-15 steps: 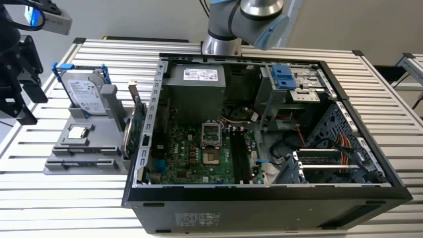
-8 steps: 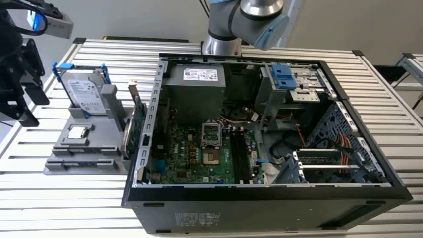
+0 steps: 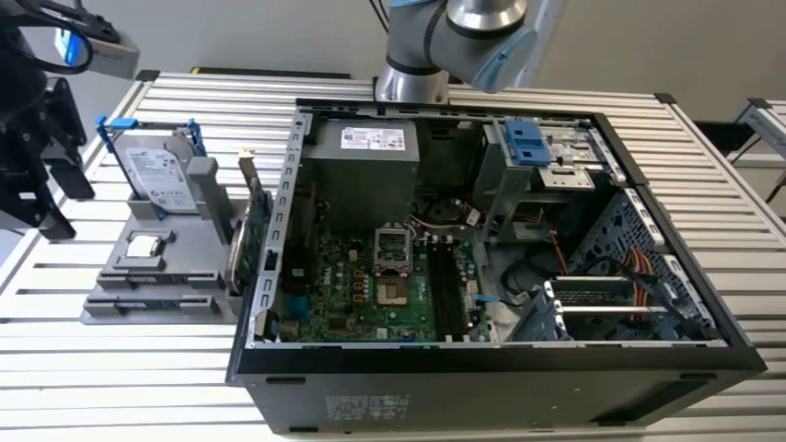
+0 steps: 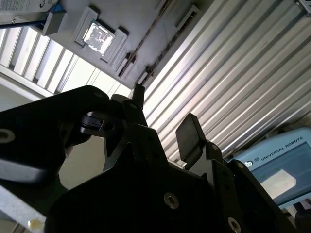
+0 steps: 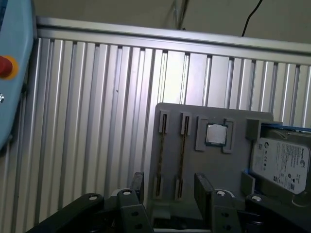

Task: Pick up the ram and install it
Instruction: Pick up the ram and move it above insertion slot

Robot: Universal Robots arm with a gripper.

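In the first wrist view the black two-finger gripper [image 5: 170, 179] hangs with its fingers spread apart over the slim dark ram stick [image 5: 181, 155]. The stick stands on edge in a slot of the grey parts holder [image 5: 233, 165]. The silver hard drive [image 5: 282, 160] bears a white printed label.

In the second wrist view the bare ribbed aluminium table [image 4: 233, 73] shows between the fingers.

In the exterior view the gripper sits at the exterior view's left edge, apart from the open black computer case [image 3: 491, 396].

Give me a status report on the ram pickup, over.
Gripper open, empty, clear of the grey slotted holder. Slim dark ram stick sits untouched in its slot. Nothing blocking.
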